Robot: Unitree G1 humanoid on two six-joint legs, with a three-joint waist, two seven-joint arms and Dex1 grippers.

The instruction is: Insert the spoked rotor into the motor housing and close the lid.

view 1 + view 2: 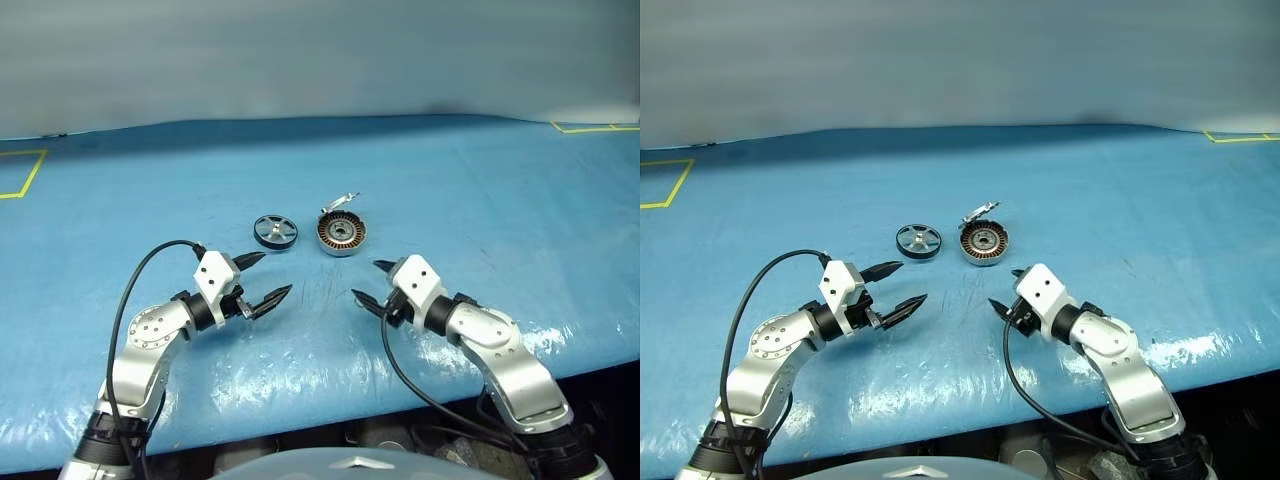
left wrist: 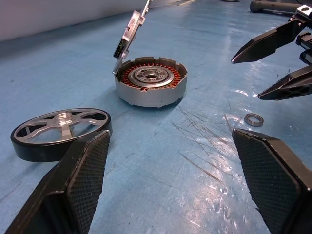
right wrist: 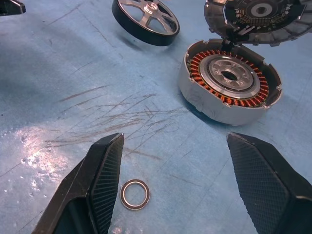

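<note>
The spoked rotor [image 1: 275,232], a dark wheel with silver spokes, lies flat on the blue table. Just to its right sits the motor housing [image 1: 341,235], its copper windings showing. The lid [image 2: 130,31] stands tilted up from the housing's far rim, toothed face toward the cup [image 3: 263,17]. My left gripper [image 1: 277,272] hovers open in front of the rotor, nothing between its fingers. My right gripper [image 1: 365,279] is open and empty too, a little nearer than the housing. The two grippers point toward each other, with a gap between them.
A small metal ring [image 3: 135,194] lies on the scratched table surface near my right gripper's fingers [image 3: 105,180]. The blue table [image 1: 500,200] spreads wide on all sides, with yellow tape marks [image 1: 25,175] at the far left and far right corners.
</note>
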